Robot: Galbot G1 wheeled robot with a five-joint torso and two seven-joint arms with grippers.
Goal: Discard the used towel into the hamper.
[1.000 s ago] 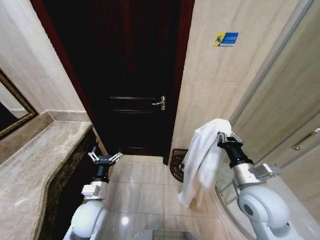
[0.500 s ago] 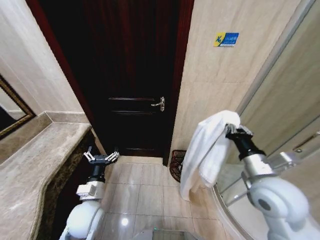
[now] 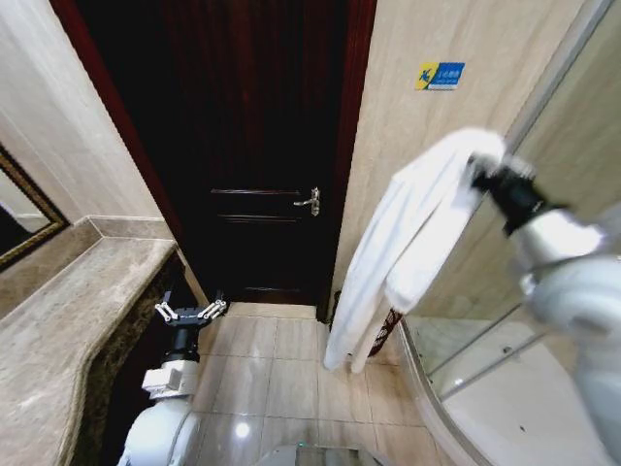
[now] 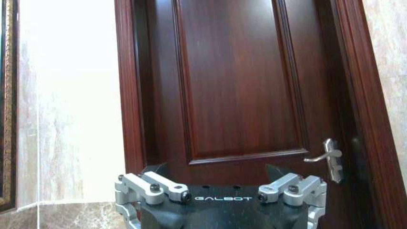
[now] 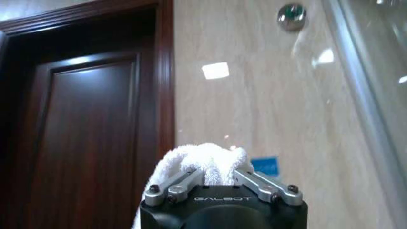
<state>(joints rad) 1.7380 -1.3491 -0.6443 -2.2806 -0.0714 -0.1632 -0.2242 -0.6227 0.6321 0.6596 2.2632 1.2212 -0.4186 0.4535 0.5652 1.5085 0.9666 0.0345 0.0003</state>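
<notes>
Towel: one white towel (image 3: 408, 243), hanging in long folds from the upper right of the head view down to the middle of the frame, clear of the floor; in the right wrist view its bunched top (image 5: 202, 162) sits between the fingers.
Right end effector: one (image 3: 482, 167), raised high at the upper right of the head view, closed on the towel's upper end; the right wrist view shows its two fingers (image 5: 262, 181) pinching the cloth from either side (image 5: 219, 183).
Left end effector: one (image 3: 184, 312), low at the lower left of the head view, just beside the table's edge, fingers spread wide and holding nothing; the left wrist view shows it (image 4: 219, 191) pointed at the door.
Hamper: one dark reddish-brown open-weave basket (image 3: 388, 328) on the floor at the foot of the beige wall, lower centre-right of the head view; the towel hides most of it, with a sliver showing beside the hanging end.
Door: one dark wooden door (image 3: 257, 146) with one metal handle (image 3: 310, 201), upper centre.
Table: one stone top (image 3: 68, 330), lower left.
Sign: one blue and yellow sign (image 3: 439, 75) on the wall, upper right.
Floor: pale tiles (image 3: 281, 369), bottom centre.
</notes>
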